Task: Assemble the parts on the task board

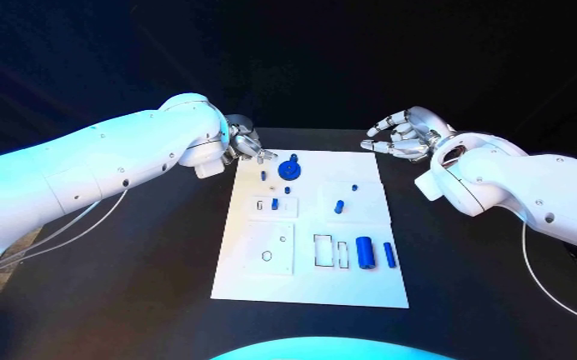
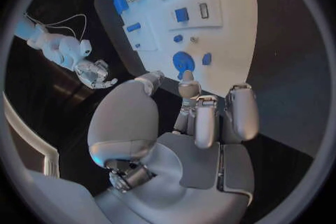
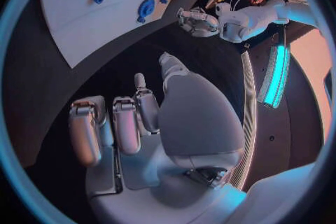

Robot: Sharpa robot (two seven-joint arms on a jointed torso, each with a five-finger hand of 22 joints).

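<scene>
Blue parts (image 1: 364,252) lie scattered on the white task board (image 1: 310,285), a round one (image 1: 290,169) at its far edge. The left hand (image 1: 247,145) hovers at the board's far-left corner and the right hand (image 1: 403,137) past its far-right corner, both with fingers loosely apart, grasping nothing

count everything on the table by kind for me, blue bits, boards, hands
blue pieces: 8
white board: 1
hands, left hand and right hand: 2
total: 11
</scene>
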